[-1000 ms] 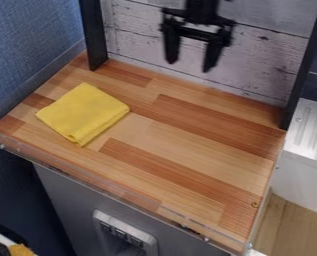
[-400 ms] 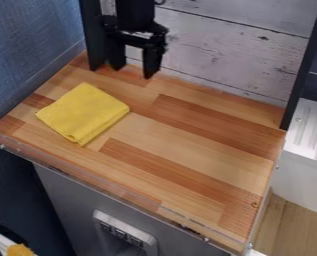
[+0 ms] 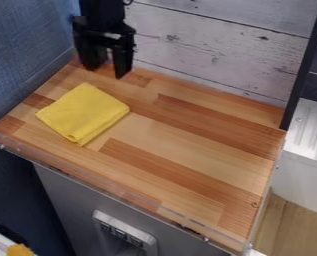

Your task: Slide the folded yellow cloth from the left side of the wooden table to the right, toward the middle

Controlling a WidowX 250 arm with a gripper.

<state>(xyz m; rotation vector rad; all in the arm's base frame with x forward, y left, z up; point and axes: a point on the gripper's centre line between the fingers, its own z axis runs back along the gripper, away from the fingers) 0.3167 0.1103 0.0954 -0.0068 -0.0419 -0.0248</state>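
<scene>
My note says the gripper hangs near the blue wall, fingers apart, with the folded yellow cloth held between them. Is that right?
Not the cloth part: in the camera view, the folded yellow cloth lies on the wooden counter, not between the fingers. The gripper does hang near the blue wall, fingers apart.

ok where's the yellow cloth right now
In the camera view, the yellow cloth lies on the left part of the wooden counter, with the gripper hanging just beyond its far corner.
</scene>
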